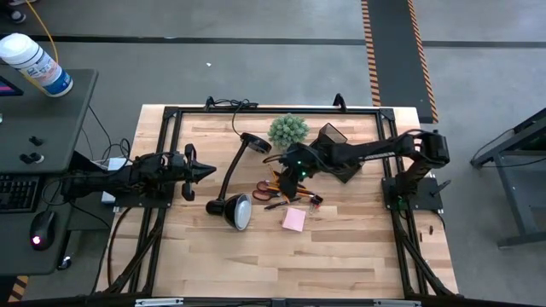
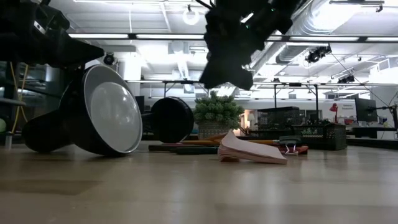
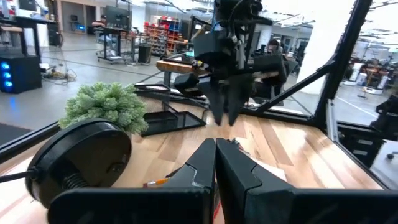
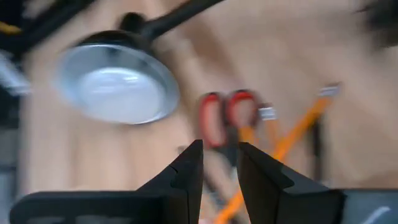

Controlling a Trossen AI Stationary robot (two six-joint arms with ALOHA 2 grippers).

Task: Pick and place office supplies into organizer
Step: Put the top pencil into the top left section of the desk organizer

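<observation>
- From the overhead camera I count two arms over one wooden table (image 1: 358, 247).
- My right gripper (image 1: 297, 173) hangs above the pile of supplies, just beside the plant; in its own wrist camera the two fingers (image 4: 186, 171) stand a narrow gap apart with nothing between them.
- My left gripper (image 1: 205, 171) waits at the left side of the table, pointing toward the lamp, fingers (image 3: 199, 168) pressed together and empty.
- One pair of red-handled scissors (image 4: 227, 115) lies flat under the right gripper, its two loops side by side.
- I count one orange pencil (image 4: 292, 140) beside the scissors for certain; a dark pen lies near it.
- One pink sticky pad (image 1: 294, 220) lies on the wood a little nearer the front edge, apart from the scissors; from table height its top sheets (image 2: 252, 149) curl up.
- One dark organizer (image 1: 334, 141) sits at the back, just right of the plant (image 1: 288, 129), partly under the right arm.
- One black lamp (image 1: 239, 210) lies tipped over, shade on the table.
</observation>
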